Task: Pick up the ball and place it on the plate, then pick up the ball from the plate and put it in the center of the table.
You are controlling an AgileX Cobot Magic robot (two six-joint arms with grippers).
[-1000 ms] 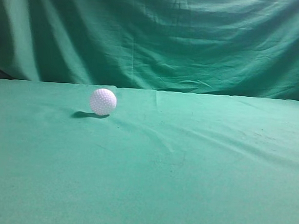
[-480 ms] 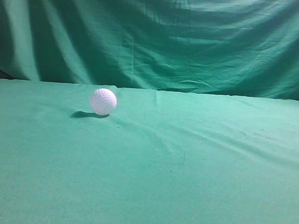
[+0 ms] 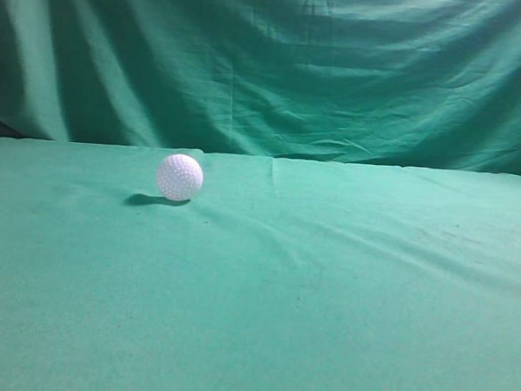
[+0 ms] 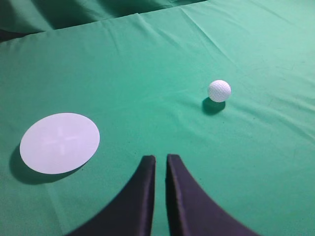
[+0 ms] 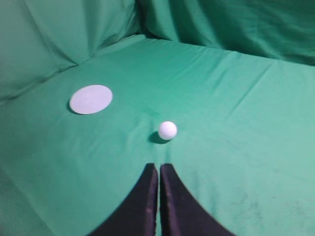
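A white dimpled ball (image 3: 179,176) rests on the green cloth, left of the middle in the exterior view. It also shows in the left wrist view (image 4: 219,91) and in the right wrist view (image 5: 167,130). A flat white round plate (image 4: 60,142) lies left of the ball; it also shows in the right wrist view (image 5: 91,99). My left gripper (image 4: 160,158) is shut and empty, well short of the ball. My right gripper (image 5: 158,167) is shut and empty, a short way before the ball. Neither gripper nor the plate shows in the exterior view.
The green cloth (image 3: 325,298) covers the table and has creases. A green curtain (image 3: 279,63) hangs behind the table's far edge.
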